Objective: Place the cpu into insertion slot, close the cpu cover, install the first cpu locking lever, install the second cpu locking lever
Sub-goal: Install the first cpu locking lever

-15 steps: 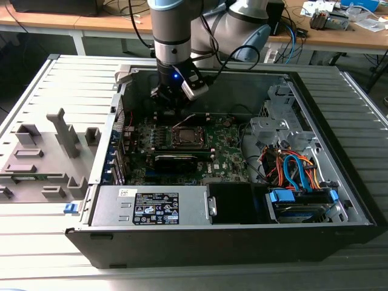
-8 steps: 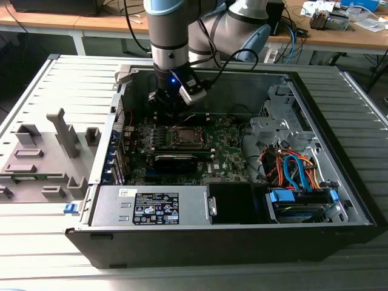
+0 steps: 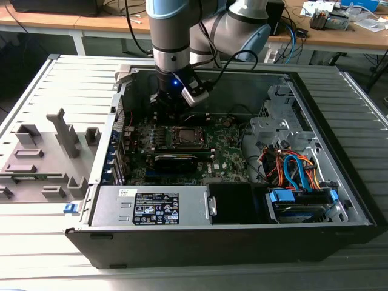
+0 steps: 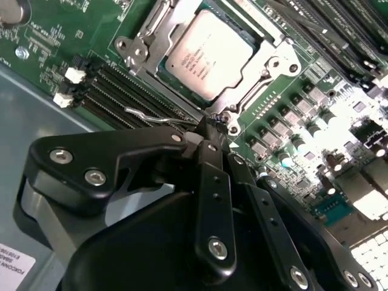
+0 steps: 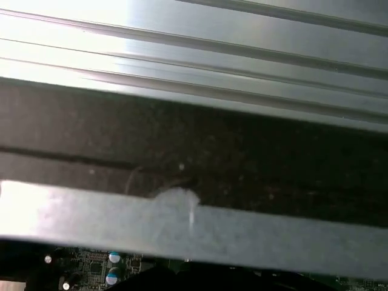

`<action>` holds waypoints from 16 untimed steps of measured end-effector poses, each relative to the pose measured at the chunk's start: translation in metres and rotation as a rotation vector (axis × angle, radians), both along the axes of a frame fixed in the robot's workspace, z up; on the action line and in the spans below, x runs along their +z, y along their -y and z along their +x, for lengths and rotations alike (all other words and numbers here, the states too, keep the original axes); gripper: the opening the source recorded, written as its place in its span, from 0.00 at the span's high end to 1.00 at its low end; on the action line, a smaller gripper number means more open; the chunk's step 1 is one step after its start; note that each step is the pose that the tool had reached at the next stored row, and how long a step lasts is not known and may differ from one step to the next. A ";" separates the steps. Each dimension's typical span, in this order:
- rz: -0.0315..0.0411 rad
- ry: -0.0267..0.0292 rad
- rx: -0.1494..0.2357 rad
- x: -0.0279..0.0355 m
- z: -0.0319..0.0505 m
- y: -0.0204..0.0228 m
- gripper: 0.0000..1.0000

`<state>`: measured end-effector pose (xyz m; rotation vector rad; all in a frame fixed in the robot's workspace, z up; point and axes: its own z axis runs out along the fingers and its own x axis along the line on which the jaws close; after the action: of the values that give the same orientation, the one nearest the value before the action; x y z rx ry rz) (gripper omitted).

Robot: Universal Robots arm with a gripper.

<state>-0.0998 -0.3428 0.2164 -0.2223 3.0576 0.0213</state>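
An open computer case (image 3: 339, 200) is seen lying on a ribbed grey table (image 3: 36, 91), with the arm reaching down into it near the case's rear wall. In the exterior view the gripper (image 3: 167, 108) is held low over the motherboard (image 3: 227, 154), just beside the far edge of the insertion slot (image 3: 185, 137).

In the second wrist view the cpu (image 4: 209, 53) is seated flat in the insertion slot (image 4: 274, 37), its silvery face turned up. The cpu cover (image 4: 267, 66) is laid down around the chip, so that the metal face is framed by its square window. A thin wire locking lever (image 4: 148, 115) is seen sticking out over the black memory slots (image 4: 121, 91), with its end reaching the tips of the gripper (image 4: 213, 123).

The black fingers (image 4: 212, 176) are drawn close together at that corner of the socket, next to a screw of the frame. They are shut with nothing held between them, though the end of the lever is close to the fingertips.

In the first wrist view the case wall (image 5: 242, 236) is shown as a pale metal band across dark shadow, with a strip of green board (image 5: 103, 267) below it.
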 end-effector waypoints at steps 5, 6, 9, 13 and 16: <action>0.0000 -0.0027 0.005 -0.0034 0.0060 -0.0010 0.89; 0.0001 -0.0034 0.005 -0.0040 0.0072 -0.0010 0.89; 0.0000 -0.0057 0.005 -0.0063 0.0118 -0.0010 0.89; 0.0001 -0.0082 0.005 -0.0089 0.0186 -0.0010 0.89; 0.0002 -0.0092 0.005 -0.0097 0.0229 -0.0010 0.89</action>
<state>-0.0769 -0.3418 0.2067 -0.2306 3.0663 0.0230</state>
